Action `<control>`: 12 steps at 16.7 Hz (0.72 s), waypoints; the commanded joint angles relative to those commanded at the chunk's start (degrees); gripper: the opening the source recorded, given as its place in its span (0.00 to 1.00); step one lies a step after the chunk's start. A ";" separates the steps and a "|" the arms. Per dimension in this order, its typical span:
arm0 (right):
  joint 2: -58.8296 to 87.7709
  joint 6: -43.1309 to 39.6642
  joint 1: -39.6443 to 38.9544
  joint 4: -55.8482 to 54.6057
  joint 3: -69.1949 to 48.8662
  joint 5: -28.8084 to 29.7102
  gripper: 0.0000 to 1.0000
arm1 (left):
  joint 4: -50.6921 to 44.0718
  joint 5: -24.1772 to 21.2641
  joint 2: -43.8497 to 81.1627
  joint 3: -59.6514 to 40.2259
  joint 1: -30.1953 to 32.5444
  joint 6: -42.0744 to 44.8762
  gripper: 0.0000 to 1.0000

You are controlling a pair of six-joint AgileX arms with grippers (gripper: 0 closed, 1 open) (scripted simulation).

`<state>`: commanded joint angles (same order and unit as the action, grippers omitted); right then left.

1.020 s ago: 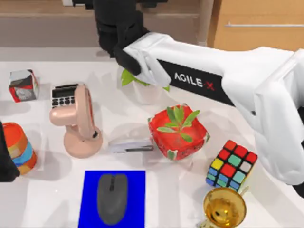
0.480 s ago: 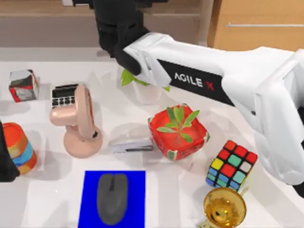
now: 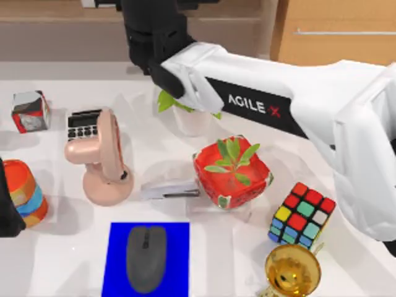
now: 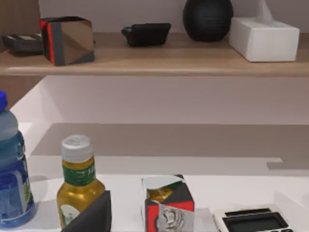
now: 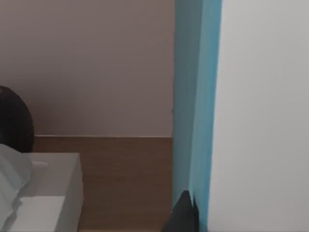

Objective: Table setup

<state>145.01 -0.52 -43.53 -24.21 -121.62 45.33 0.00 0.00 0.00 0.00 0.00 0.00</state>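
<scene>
1. Top view: right arm (image 3: 278, 111) reaches across the desk (image 3: 55, 247) to its far side, above the white potted plant (image 3: 185, 111).
2. Right pincer's state: cannot tell.
3. Left arm (image 3: 7, 210) sits at the left edge.
4. Red potted plant (image 3: 232, 170) stands mid-desk beside the stapler (image 3: 170, 189).

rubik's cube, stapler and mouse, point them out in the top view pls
rubik's cube (image 3: 301, 213), top view, on its top face.
stapler (image 3: 169, 189), top view, middle of its body.
mouse (image 3: 146, 258), top view, middle of its back.
</scene>
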 joint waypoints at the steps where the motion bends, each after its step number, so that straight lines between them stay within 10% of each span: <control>1: -1.14 0.03 -0.34 -0.40 1.33 0.35 0.00 | 0.00 0.00 0.00 0.00 0.00 0.00 1.00; 12: -7.32 0.18 -2.39 -3.05 11.09 2.50 0.00 | 0.00 0.00 0.00 0.00 0.00 0.00 1.00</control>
<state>137.69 -0.34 -45.92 -27.26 -110.52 47.83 0.00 0.00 0.00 0.00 0.00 0.00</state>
